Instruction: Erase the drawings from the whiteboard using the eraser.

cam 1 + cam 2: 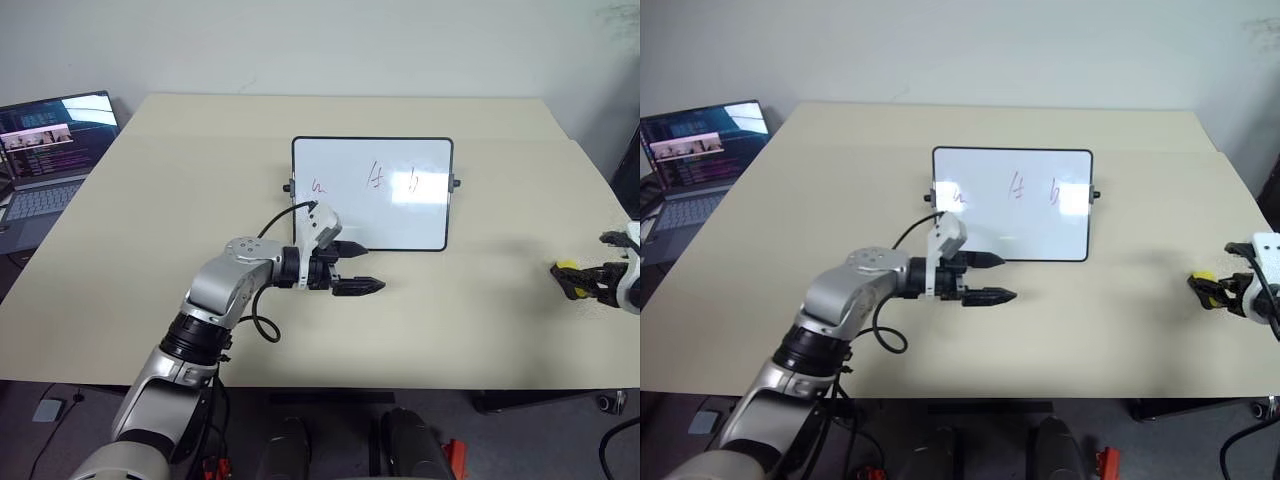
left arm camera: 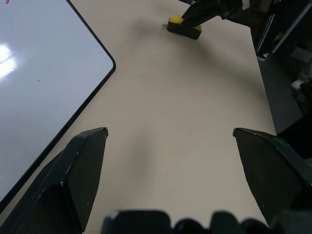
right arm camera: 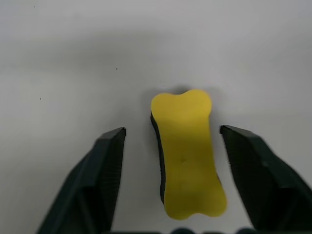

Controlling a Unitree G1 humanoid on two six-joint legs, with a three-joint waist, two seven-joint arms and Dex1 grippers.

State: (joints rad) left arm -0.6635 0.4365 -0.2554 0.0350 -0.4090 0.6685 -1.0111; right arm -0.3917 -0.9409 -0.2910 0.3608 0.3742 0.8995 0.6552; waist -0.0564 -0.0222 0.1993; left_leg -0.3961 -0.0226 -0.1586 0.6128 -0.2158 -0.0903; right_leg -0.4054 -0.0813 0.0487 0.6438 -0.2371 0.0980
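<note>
Eraser between right end effector fingers

Bright, even light; glare on whiteboard.

Board mid-table, eraser at the right edge, laptop at the upper left.

The whiteboard sits on the table, a little above the frame's centre. Three drawings run in a row across its upper half. The left gripper is just below the board's lower left corner, pointing right, its fingers spread. Well to the right, at mid-height by the frame's edge, the eraser lies on the table between the fingers of the right gripper, which stand apart from its sides. The laptop fills the upper left, beside the table's left edge.
</note>
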